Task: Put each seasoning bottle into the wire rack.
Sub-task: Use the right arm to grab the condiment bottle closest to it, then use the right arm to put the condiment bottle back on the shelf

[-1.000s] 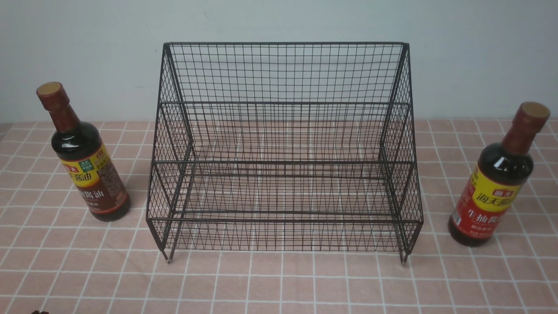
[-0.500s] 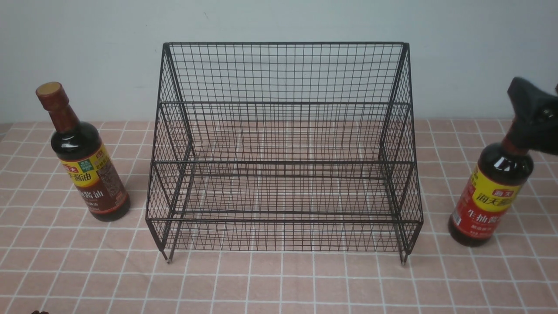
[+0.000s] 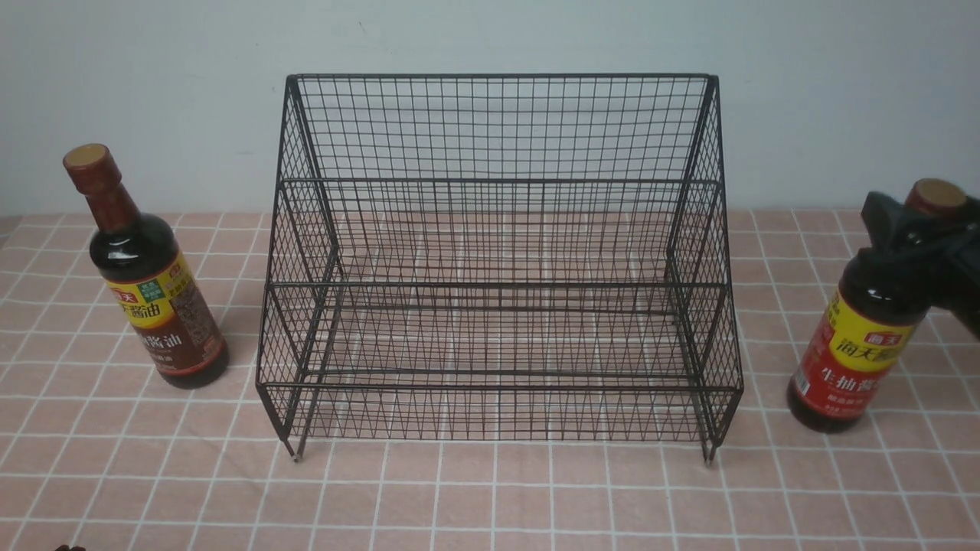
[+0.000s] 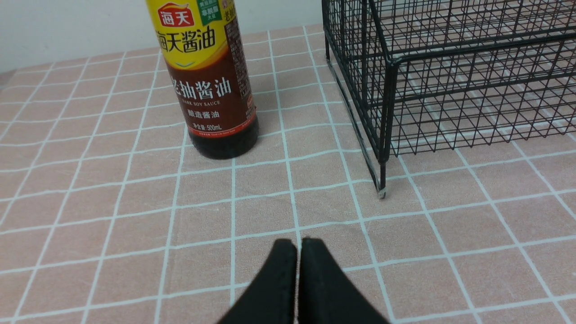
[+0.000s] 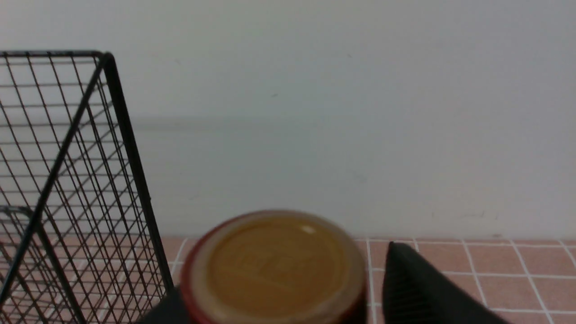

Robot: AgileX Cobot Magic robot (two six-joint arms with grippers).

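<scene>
You have the wire rack (image 3: 498, 413) at the centre of the worktop (image 3: 490, 497), standing on its small feet with the tall sloped back toward the wall (image 3: 490, 38). Both steps are bare. Neither bottle is in it. The brown-label bottle (image 3: 157, 306) stands upright on the worktop off the rack's left side, near it but apart. The red-label bottle (image 3: 857, 352) stands upright off the rack's right side, also clear of the mesh. Your left hand (image 4: 298, 245) sits low over the near worktop with its two fingers (image 4: 279, 279) pressed together and nothing between them. The brown-label bottle is ahead of it, with open cloth between, and the rack's front left foot (image 4: 381, 192) is off to one side. Your right hand (image 3: 915, 241) is at the neck of the red-label bottle, just under the tan cap (image 5: 274, 265), with its fingers apart on either side. The right wrist view shows a gap between the cap and one finger (image 5: 423, 292). Whether the other finger touches the bottle cannot be told. The rack's right mesh wall stands between that bottle and the steps. The worktop carries a pink cloth with a white grid, lying flat. The wall behind is plain and pale.
</scene>
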